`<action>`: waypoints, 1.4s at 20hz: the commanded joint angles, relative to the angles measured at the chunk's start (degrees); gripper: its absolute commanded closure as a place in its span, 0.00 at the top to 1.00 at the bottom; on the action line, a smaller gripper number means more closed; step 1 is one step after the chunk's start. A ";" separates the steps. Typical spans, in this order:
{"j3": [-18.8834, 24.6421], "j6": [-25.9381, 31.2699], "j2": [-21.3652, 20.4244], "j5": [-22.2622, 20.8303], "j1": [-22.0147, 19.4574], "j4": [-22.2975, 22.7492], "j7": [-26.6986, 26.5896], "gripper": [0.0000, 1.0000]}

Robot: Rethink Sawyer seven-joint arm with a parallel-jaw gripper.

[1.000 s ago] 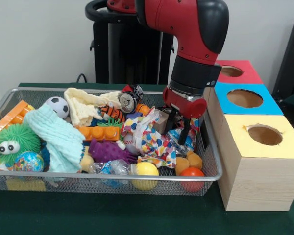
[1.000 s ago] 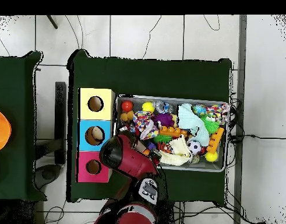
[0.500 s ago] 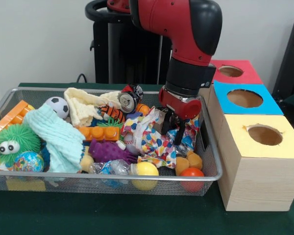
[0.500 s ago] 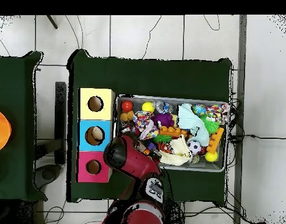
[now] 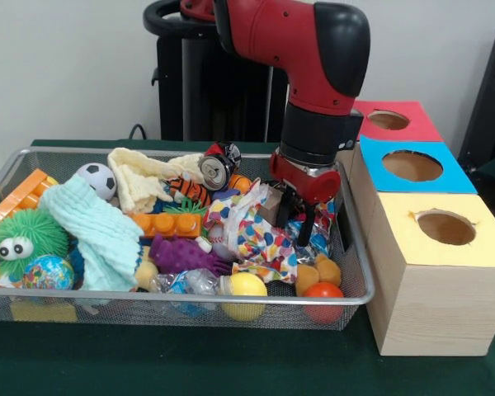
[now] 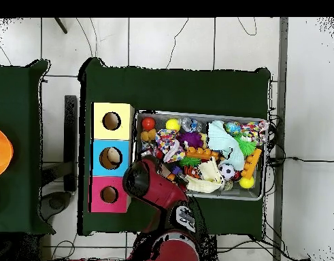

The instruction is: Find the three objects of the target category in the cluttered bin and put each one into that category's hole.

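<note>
**Gripper low in the bin's box-side end**

The black-fingered gripper (image 5: 295, 216) hangs with widely parted fingers over the colourful dotted wrapper (image 5: 252, 235) in the wire mesh bin (image 5: 173, 308), near the wooden box with the yellow-topped hole (image 5: 445, 228).

A dark green table (image 6: 176, 81) stands on a white tiled floor (image 6: 169, 41). An orange round object (image 6: 1, 151) sits on a second green table (image 6: 20, 204) at the overhead view's left edge.
</note>
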 commanded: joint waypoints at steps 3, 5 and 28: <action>6.50 -1.29 1.50 -1.43 -1.60 2.14 10.84 1.00; 6.16 -1.34 1.54 -1.23 -1.34 2.10 10.82 1.00; 9.22 -6.53 0.76 -3.43 -3.59 5.44 13.44 1.00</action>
